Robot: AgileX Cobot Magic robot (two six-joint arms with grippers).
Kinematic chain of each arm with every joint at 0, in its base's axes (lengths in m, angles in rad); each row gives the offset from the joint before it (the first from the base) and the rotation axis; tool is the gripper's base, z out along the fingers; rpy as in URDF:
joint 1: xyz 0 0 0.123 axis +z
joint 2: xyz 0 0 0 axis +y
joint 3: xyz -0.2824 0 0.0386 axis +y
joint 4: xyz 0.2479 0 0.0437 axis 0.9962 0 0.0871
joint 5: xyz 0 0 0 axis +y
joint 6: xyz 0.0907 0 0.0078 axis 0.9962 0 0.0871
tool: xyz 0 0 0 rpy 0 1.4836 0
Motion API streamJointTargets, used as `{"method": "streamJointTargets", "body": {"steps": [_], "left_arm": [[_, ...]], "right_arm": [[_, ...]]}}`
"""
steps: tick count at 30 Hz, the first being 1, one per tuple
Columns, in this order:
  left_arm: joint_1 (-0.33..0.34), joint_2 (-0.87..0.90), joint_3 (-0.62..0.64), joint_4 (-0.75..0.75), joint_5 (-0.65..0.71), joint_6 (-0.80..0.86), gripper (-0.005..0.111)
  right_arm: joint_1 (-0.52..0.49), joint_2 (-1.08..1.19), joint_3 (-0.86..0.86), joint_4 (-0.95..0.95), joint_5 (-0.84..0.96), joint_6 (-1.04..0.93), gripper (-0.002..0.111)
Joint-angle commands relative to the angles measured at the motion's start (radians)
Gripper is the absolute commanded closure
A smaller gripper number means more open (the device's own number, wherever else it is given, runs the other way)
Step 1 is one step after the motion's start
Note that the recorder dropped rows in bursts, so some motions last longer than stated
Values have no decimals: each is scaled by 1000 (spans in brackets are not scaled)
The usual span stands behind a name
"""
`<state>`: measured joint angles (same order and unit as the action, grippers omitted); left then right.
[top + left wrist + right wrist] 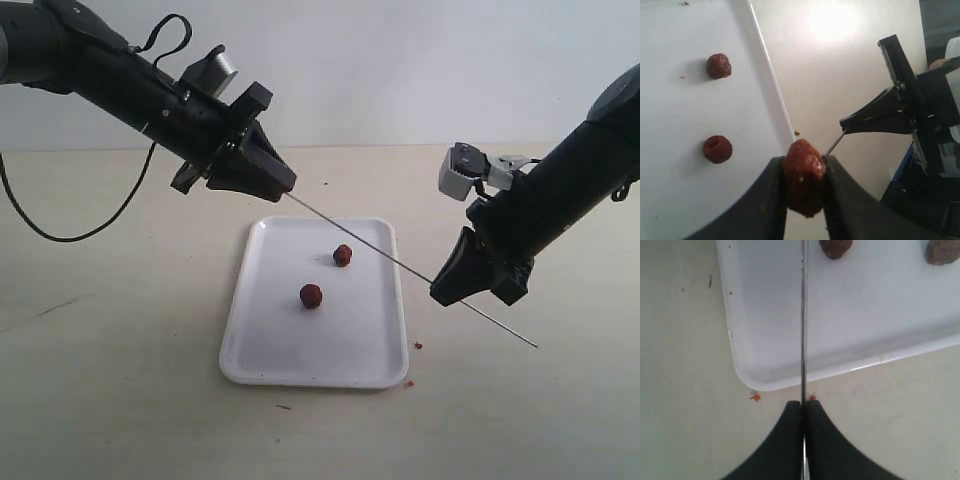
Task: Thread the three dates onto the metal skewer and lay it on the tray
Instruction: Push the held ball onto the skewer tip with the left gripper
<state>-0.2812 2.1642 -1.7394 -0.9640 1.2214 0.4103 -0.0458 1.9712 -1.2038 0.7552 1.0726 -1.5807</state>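
From my console, the left gripper (285, 185) (804, 161) hangs over the far edge of the white plastic tray (300, 360) (670, 190) (865, 315), its black fingers (771, 190) clamped on the third date (803, 175). That fruit shows only in the left wrist view; in the exterior view the gripper's own body hides it.

The metal skewer (360, 238) (835, 144) (803, 315) slants down from that date over the tray's far right corner. The right gripper (440, 293) (845, 122) (803, 405), just off the tray's right side, has its jaws pressed together on the rod. The rod's free end pokes out past that gripper, away from the tray.

In the left wrist view the rod's tip meets the held date's side (how far in it sits, I cannot tell).

The two loose dates (342, 255) (311, 295) (719, 66) (717, 149) lie apart on the tray's floor, in its far half. The right wrist view cuts both off at the picture's edge (836, 247) (942, 252).

Tiny reddish crumbs (418, 345) (756, 397) dot the beige tabletop (120, 380) by the tray's near right corner. They are too small to read as anything more.
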Motion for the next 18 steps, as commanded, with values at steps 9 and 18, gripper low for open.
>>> {"method": "streamJointTargets", "body": {"steps": [9,18], "left_arm": [[35,-7,3,-43,0,9,81],[40,-12,3,-45,0,9,81]], "right_arm": [[-2,-4,1,-4,-32,20,108],[-2,-4,1,-4,-39,20,108]]}}
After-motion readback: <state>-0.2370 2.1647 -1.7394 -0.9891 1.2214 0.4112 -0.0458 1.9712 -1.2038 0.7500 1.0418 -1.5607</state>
